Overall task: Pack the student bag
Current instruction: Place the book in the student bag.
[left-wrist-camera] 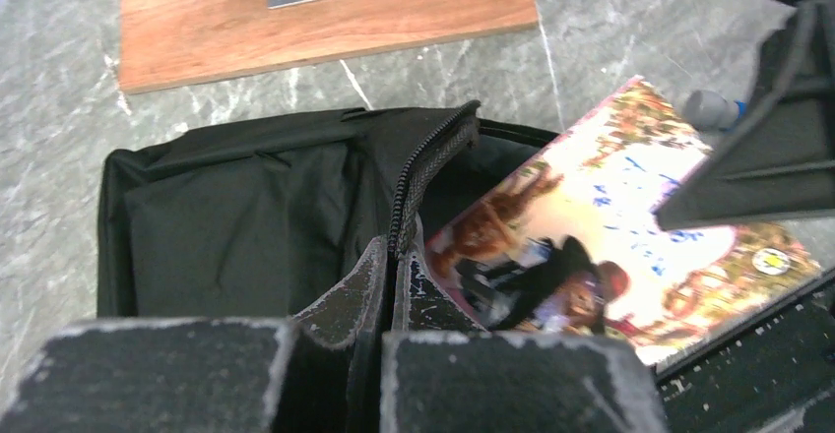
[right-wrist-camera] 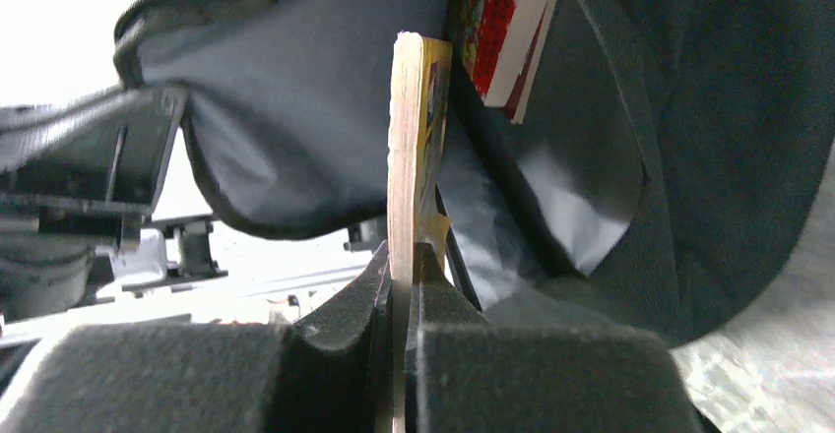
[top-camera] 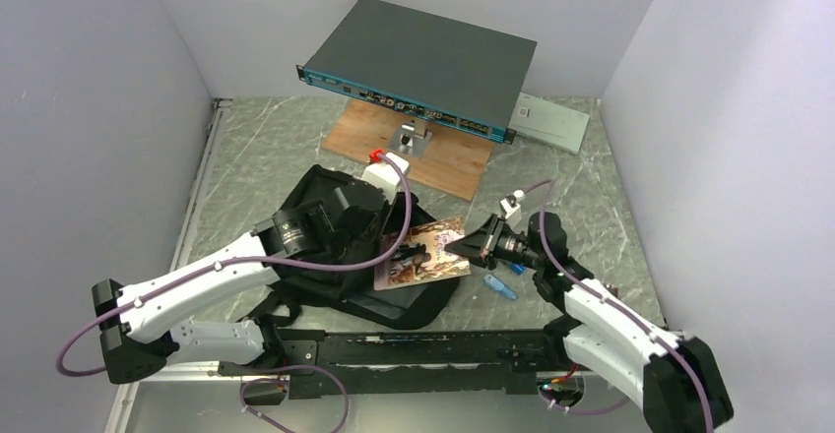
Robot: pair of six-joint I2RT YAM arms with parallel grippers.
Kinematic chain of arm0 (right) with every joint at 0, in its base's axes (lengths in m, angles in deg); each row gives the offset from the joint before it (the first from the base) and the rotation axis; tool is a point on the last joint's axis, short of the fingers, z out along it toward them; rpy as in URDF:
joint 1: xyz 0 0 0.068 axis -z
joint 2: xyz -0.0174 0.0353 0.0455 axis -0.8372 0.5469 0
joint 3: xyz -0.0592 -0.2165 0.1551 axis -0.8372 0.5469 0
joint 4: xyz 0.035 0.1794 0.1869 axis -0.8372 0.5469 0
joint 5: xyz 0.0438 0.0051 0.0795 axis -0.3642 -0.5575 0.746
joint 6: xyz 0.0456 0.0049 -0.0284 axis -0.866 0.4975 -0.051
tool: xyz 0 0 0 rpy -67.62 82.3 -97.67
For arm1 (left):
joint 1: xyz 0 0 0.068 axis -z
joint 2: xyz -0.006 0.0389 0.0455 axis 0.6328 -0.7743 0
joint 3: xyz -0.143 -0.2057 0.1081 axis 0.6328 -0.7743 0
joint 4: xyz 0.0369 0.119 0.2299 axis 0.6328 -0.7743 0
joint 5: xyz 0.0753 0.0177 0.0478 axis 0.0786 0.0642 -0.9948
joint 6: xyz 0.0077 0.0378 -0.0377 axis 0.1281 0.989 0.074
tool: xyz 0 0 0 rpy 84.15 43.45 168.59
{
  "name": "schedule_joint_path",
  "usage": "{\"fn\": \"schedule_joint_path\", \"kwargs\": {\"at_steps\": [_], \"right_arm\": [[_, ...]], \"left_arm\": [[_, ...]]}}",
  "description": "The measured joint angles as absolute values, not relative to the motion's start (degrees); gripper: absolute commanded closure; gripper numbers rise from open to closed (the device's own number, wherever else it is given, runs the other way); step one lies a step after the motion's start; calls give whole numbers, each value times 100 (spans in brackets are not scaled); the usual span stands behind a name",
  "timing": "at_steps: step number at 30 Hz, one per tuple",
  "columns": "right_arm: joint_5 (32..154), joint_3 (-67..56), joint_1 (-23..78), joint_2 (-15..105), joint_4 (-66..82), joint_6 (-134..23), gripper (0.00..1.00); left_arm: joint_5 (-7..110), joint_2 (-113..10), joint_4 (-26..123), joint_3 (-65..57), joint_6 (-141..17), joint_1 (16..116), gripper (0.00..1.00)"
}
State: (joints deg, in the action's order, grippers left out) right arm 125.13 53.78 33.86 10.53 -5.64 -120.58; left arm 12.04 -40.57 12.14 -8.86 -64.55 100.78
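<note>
On grey marble, my left gripper pinches the zipper edge of the student bag; my right gripper, clamped on the book, faces its mouth leftward.

right claw: bottom centre, two dark fingers pressed together on a thin edge, no gap between them
book: thin, seen edge-on, yellowish page edge, stands upright out of the claw, colourful cover on its right face
student bag: black fabric, fills middle and right; top of book meets the fabric
second book: red cover, white pages, top of frame, just right of the held book, against bag lining
surface: grey marbled, lower right corner
dark hardware: left side, blurred, can't identify
</note>
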Motion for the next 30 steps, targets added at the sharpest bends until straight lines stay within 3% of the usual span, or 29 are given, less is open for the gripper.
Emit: {"fn": "schedule_joint_path", "kwargs": {"at_steps": [7,17,18,21,24,27,30], "right_arm": [[11130,5459,2413,2380,-2332,-12852,100],[8446,4694,650,4721,-3862,-12727,98],[8264,4539,529,5012,-3976,-12683,92],[8000,4087,298,5676,-4183,-12568,58],[7908,3811,149,5930,-4116,-12301,31],[7954,3750,125,5864,-3630,-12054,17],[8225,3560,151,5788,-2841,-11671,15]], "left_arm": [[1737,-4096,1231,-886,-6383,10073,100],[2010,-4068,1192,-855,-6313,10060,100],[2036,-4052,1187,-855,-6315,10058,100],[2071,-3991,1168,-855,-6317,10058,100],[2084,-3930,1150,-864,-6324,10058,100],[2082,-3869,1179,-936,-6337,10058,100],[2084,-3788,1205,-1094,-6339,10058,100]]}}
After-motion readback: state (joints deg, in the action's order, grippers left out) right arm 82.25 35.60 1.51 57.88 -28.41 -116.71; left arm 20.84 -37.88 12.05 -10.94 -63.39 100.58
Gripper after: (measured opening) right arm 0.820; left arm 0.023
